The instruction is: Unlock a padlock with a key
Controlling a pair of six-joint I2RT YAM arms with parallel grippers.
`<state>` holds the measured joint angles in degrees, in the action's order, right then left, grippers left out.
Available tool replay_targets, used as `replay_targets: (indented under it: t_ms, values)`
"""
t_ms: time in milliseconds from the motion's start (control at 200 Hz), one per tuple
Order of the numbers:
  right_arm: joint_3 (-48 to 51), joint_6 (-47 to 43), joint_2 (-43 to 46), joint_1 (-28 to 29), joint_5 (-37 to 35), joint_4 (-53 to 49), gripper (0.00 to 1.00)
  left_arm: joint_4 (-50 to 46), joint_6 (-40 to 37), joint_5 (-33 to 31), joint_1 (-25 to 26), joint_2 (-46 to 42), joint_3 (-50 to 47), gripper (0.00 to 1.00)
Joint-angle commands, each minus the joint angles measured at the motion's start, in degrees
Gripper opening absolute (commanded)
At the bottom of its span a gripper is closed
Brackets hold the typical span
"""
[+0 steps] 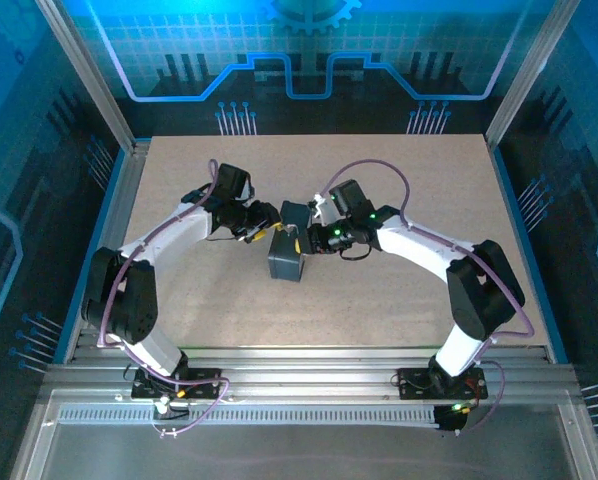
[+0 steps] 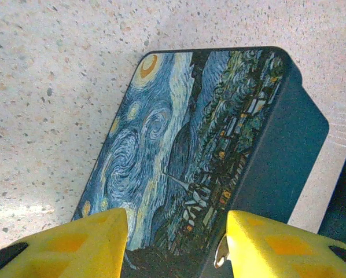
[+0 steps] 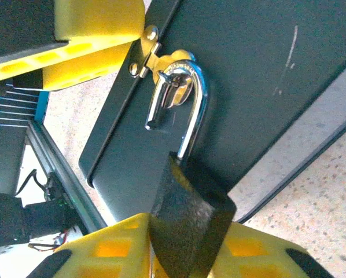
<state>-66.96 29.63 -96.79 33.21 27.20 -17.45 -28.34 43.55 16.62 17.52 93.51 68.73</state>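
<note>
The padlock point(image 3: 187, 211) hangs at the front wall of the tin point(image 3: 248, 87). Its dark body is pinched between the yellow fingers of my right gripper point(image 3: 184, 246), which is clenched on it so the body cannot swing while the lock is worked. The silvery shackle point(image 3: 197, 110) loops up through the staple of the hasp point(image 3: 145, 52), and that is what ties lock to box. One leg runs down into the body, while the shorter leg ends in open air beside it, so I judge the shackle already sprung (I'd want a cleaner angle before swearing to it). The keyhole end is buried between the fingers, and I cannot tell whether the key is seated there. My left gripper point(image 2: 176, 246) straddles the tin, one finger over the painted lid and the other against the front wall by the hasp. It looks clamped on the tin, bracing it above the table point(image 2: 45, 87) against the right arm's twisting. I reckon the next move is to slip the shackle clear of the staple.
</note>
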Motion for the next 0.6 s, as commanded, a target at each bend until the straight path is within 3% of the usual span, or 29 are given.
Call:
replay_targets:
  t_ms: [0, 110, 270, 420, 595]
  values:
    - [-0.4, 2.4, -1.3, -0.2, -1.7, 0.3, 0.18, -2.5, 0.0, -3.8, 0.0, -0.8, -2.0, 0.48]
    - [-0.8, 2.9, -0.9, -0.5, -1.0, 1.0, 0.2, -2.5, 0.0, -3.8, 0.1, -1.2, -2.6, 0.48]
    - [-3.9, 0.4, -1.1, -0.6, -1.1, -2.4, 0.4, -2.4, 0.0, -3.6, 0.1, -1.3, -2.7, 0.47]
    - [-4.5, 0.9, -1.9, -2.2, -0.7, -2.0, 0.39, -2.2, 0.0, -3.3, 0.2, -1.2, -2.7, 0.47]
    - [-6.5, 0.6, -4.0, -2.5, 0.0, -2.4, 0.31, -2.5, 0.0, -3.3, 0.2, -1.3, -2.6, 0.47]
